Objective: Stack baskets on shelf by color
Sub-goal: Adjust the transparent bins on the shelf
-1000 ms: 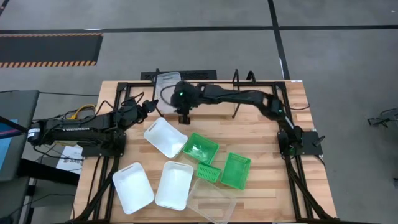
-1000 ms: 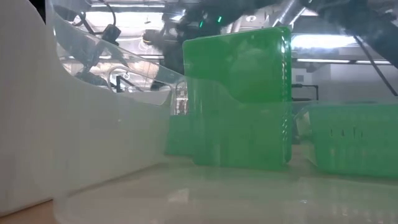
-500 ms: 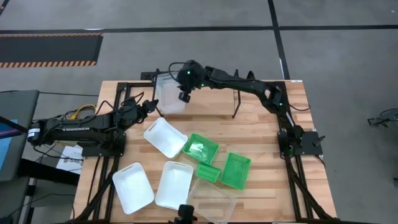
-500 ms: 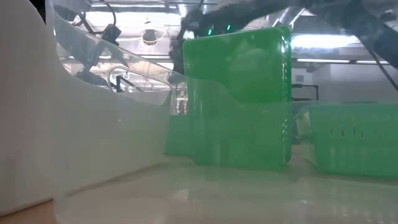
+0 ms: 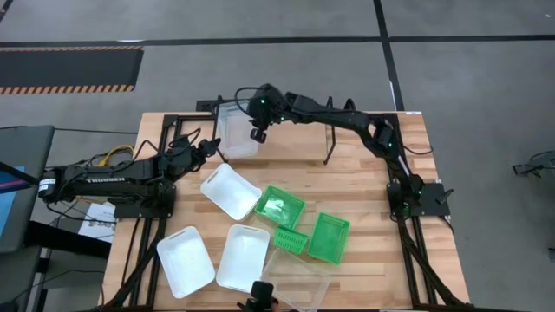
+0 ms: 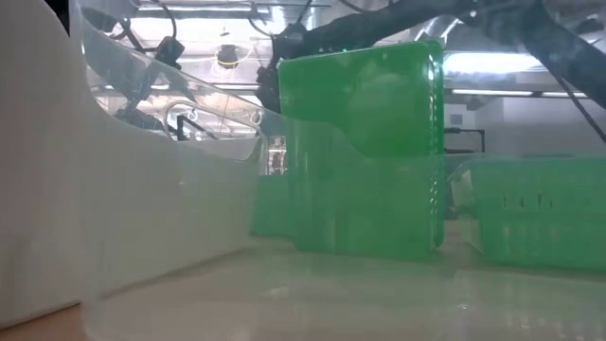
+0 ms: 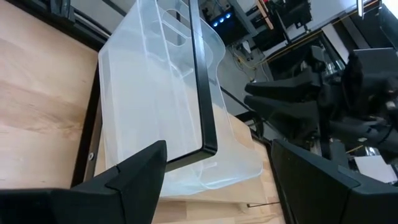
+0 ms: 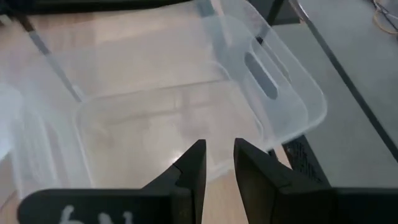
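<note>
The right end effector (fingers nearly together) is by the clear basket at the shelf, table's twelve o'clock, sorting colors; the left end effector waits open.

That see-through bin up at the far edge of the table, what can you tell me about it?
The clear basket is a see-through, slightly frosted plastic bin, rectangular with rounded corners, a flared rim and a slot handle cut into an end wall. It is empty and sits open side up at the table's far edge, on the shelf; a thin black bar crosses it in the left wrist view. The right gripper hangs over its near edge, fingers slightly apart; whether they touch the rim cannot be told.
</note>
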Controlling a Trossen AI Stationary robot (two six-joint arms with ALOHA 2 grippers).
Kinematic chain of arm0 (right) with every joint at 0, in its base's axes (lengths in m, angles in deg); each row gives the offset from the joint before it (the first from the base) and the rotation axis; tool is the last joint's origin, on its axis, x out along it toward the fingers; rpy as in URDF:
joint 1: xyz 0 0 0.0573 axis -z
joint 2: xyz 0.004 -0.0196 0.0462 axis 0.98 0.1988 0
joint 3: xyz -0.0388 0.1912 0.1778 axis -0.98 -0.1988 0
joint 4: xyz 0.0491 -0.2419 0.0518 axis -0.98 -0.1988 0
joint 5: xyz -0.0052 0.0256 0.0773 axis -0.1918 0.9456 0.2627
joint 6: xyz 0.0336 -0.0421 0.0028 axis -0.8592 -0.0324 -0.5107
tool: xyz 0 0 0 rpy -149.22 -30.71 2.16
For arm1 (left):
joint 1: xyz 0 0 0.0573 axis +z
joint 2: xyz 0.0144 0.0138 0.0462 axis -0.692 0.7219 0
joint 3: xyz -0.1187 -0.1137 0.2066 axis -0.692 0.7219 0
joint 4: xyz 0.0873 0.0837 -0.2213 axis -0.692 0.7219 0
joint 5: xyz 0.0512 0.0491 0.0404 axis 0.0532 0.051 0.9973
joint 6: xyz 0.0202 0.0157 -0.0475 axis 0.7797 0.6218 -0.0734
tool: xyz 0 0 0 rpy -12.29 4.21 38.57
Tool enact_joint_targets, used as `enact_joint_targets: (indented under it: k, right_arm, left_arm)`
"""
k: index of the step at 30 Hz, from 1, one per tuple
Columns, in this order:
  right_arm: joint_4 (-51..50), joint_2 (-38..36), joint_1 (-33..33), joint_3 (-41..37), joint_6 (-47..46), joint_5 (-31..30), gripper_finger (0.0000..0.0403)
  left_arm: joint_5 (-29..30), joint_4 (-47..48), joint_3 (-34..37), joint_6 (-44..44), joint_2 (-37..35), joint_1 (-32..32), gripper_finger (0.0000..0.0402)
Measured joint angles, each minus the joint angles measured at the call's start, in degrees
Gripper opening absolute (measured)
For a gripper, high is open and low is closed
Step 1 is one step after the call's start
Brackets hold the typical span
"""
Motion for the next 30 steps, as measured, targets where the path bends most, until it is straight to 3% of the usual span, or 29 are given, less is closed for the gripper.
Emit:
enact_joint_targets:
  k: [10, 30]
  right_arm:
    - [2.79, -0.09, -1.08, -4.21, 1.36, 0.23, 0.0107]
    - [-5.61, -0.37, -3.54, -4.39, -4.82, -0.83, 0.0107]
  left_arm:
    - [-0.02, 0.01, 0.00, 0.03, 0.01, 0.00, 0.0279]
    - [-0.26, 0.01, 0.00, 0.03, -0.01, 0.00, 0.0279]
